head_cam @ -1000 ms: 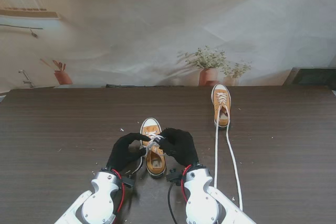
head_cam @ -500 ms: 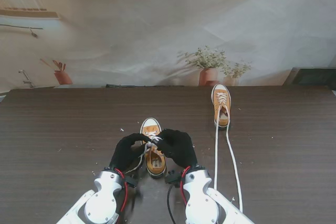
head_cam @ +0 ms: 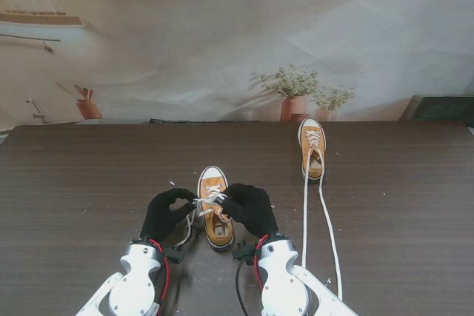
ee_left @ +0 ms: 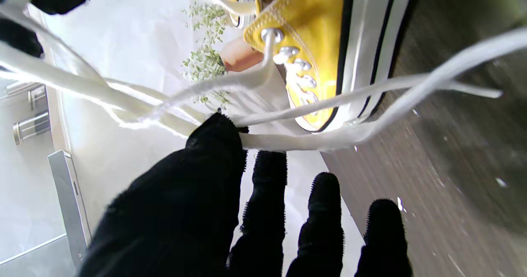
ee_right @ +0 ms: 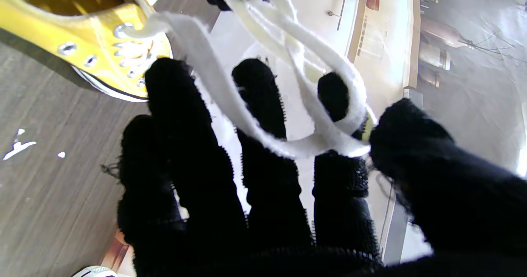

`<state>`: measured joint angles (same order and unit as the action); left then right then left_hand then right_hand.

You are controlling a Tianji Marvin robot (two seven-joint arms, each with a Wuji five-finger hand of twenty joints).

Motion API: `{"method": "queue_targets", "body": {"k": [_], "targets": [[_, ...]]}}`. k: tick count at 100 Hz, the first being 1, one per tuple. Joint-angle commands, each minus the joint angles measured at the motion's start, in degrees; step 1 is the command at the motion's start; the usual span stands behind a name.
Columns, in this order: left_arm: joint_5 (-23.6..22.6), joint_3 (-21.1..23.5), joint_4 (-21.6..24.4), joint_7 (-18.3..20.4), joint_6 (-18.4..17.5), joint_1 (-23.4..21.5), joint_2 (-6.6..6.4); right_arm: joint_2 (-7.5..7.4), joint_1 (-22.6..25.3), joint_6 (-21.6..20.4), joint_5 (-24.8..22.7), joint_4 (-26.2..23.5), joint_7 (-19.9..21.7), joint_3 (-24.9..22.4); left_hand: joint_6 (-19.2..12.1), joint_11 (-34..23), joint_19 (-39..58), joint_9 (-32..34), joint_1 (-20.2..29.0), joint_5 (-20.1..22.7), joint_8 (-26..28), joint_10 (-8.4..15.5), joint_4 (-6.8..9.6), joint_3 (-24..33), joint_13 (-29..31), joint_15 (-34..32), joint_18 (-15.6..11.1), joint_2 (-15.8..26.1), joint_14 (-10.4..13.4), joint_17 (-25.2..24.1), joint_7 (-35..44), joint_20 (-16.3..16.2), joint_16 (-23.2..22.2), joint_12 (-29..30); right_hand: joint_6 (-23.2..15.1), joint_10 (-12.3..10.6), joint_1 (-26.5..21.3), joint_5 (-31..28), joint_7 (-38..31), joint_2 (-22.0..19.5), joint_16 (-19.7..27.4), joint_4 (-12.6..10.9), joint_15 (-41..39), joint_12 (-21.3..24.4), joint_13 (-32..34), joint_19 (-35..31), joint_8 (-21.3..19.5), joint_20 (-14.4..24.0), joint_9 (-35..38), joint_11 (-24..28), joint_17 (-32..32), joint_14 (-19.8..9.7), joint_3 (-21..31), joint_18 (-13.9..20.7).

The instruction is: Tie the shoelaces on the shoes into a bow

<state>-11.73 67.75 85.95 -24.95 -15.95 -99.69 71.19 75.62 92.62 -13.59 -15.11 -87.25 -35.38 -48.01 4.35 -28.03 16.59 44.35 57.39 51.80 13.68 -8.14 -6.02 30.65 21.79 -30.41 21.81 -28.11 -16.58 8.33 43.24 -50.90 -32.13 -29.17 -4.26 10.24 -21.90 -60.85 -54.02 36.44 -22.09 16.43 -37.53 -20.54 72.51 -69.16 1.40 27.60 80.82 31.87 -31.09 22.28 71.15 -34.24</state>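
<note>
Stand view: your bow on the near shoe (head_cam: 216, 216) is half made.
Its laces (head_cam: 209, 201) hang lifted between your hands; the left hand (head_cam: 167, 214) pinches strands at thumb and forefinger, the right hand (head_cam: 250, 207) pinches a loop. No finished bow shows, and the far shoe (head_cam: 312, 149) trails its untied laces (head_cam: 320, 212) towards you.

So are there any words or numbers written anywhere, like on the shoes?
None can be read.
Near shoe: no word or logo shows on its yellow side or white sole in any view.
Far shoe: too small to show any print.
Laces, black gloves on the left hand and right hand, table: plain, no writing.
Backdrop shelf items: too blurred to tell.
</note>
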Motion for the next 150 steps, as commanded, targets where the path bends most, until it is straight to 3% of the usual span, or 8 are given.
{"method": "queue_targets", "body": {"k": [1, 14, 36, 51, 88, 114, 141, 150], "targets": [[0.0, 0.5, 0.7, 0.3, 0.3, -0.7, -0.02, 0.06, 0.3, 0.3, -0.2, 0.0, 0.3, -0.2, -1.1, 0.6, 0.0, 1.1, -1.8, 3.4, -0.3, 2.3, -0.53, 2.3, 1.4, -0.9, 0.8, -0.9, 0.0, 0.5, 1.1, -0.4, 1.5, -1.3, -1.4, 1.5, 1.1, -1.4, -1.2, 0.9, 0.3, -0.2, 0.7, -0.2, 0.3, 0.1, -0.1, 0.5, 0.8, -0.4, 0.8, 0.0, -1.0, 0.2], [0.3, 1.3, 1.1, -0.1, 0.2, -1.3, 0.06, 0.18, 0.6, 1.9, -0.7, -0.4, -0.7, -0.3, -1.7, 1.3, 0.1, 1.9, -3.1, 3.8, -1.3, 2.9, -1.03, 3.9, 1.7, -1.0, 0.7, -1.6, 0.1, 0.6, 0.6, -0.3, 1.6, -1.3, 2.2, 0.2, -2.7, -4.0, -7.4, 4.7, 0.8, 0.9, 2.6, -0.2, 0.4, -0.3, -3.2, 0.5, -2.1, -0.3, 0.9, -2.0, 1.3, 1.9], [0.6, 2.0, 1.3, -0.7, 0.0, -2.0, 0.21, 0.43, 0.9, 3.5, -1.9, -1.1, -2.5, -0.6, -2.3, 1.8, 0.2, 3.2, -4.6, 4.5, -3.0, 2.8, -1.58, 6.2, 2.5, -1.1, 1.0, -2.8, 0.0, 1.1, 0.5, -0.2, 1.7, -0.5, 4.5, -2.9, -6.4, -6.3, -10.4, 8.4, 0.3, 0.5, 2.6, -6.1, 0.9, -1.5, -17.5, 0.0, -3.6, 11.0, 0.9, -4.7, 3.5, 4.3], [0.8, 2.7, 1.7, -0.8, -0.2, -2.6, 0.22, 0.64, 0.8, 3.8, -3.3, -0.9, -4.4, -0.8, -2.5, 1.8, 0.2, 2.9, -4.9, 4.5, -3.5, 2.8, -1.75, 6.4, 2.5, -1.0, 1.0, -2.8, 0.0, 1.0, 0.4, -0.2, 1.8, -0.4, 2.7, -4.8, -7.2, -7.5, -11.5, 10.0, 0.5, -0.8, 2.7, -6.7, 0.6, -1.6, -19.8, -0.4, -3.1, 11.7, 1.3, -5.3, 4.9, 4.9], [0.8, 5.1, 2.6, -2.0, 0.0, -4.4, 0.39, 1.07, 0.1, 5.2, -3.1, 0.0, -5.8, -1.5, -1.8, 1.3, 0.3, 2.0, -4.0, 4.3, -3.7, 2.8, -1.64, 5.5, 1.9, -1.0, 0.7, -2.2, 0.1, 0.8, 0.5, -0.2, 1.8, -0.7, 0.3, -6.7, -7.1, -7.3, -11.4, 10.1, 0.9, -0.3, 3.2, -6.5, -0.4, -1.6, -19.1, -1.4, -3.0, 9.2, 2.7, -5.7, 5.1, 5.5], [1.5, 7.2, 3.6, -3.4, 0.3, -5.9, 0.77, 1.19, -0.2, 5.9, -2.7, 0.3, -5.9, -1.9, -1.3, 1.2, 0.3, 1.7, -3.5, 4.2, -3.2, 2.1, -1.44, 5.0, 1.9, -1.1, 0.8, -2.0, 0.1, 0.7, 0.7, -0.3, 1.8, -0.8, -1.2, -7.9, -7.1, -4.9, -10.1, 8.3, 1.2, 1.6, 3.2, -1.7, -0.4, -1.6, -11.2, -2.1, -4.2, 4.1, 3.1, -4.7, 1.8, 4.9], [2.1, 9.0, 4.6, -4.6, 0.2, -7.5, 1.05, 1.28, 0.1, 6.8, -1.9, 0.3, -6.0, -2.3, -1.0, 1.2, 0.3, 1.5, -2.9, 4.0, -2.9, 2.2, -1.31, 4.2, 1.7, -1.1, 0.7, -1.5, 0.0, 0.7, 0.7, -0.4, 1.7, -1.0, -1.1, -7.9, -6.7, -3.2, -9.4, 7.7, 1.2, 1.9, 3.1, -0.8, -0.1, -1.8, -9.8, -2.1, -6.1, 4.0, 2.8, -4.4, 1.3, 4.8], [1.3, 9.3, 4.9, -1.3, -0.1, -8.2, 0.11, 1.28, 0.3, 6.5, -1.6, -0.1, -5.8, -2.3, -5.5, 1.1, -0.3, -3.4, -0.6, 1.9, -1.8, 2.3, 0.41, -2.8, -0.3, 0.2, -0.6, 1.6, 0.6, -1.2, -1.6, -0.3, 2.0, 3.4, -1.1, -7.6, -6.6, -3.2, -9.5, 7.6, 1.1, 1.9, 3.0, -0.6, 0.0, -1.9, -9.7, -2.1, -6.1, 4.3, 2.5, -4.3, 1.3, 4.7]]}}
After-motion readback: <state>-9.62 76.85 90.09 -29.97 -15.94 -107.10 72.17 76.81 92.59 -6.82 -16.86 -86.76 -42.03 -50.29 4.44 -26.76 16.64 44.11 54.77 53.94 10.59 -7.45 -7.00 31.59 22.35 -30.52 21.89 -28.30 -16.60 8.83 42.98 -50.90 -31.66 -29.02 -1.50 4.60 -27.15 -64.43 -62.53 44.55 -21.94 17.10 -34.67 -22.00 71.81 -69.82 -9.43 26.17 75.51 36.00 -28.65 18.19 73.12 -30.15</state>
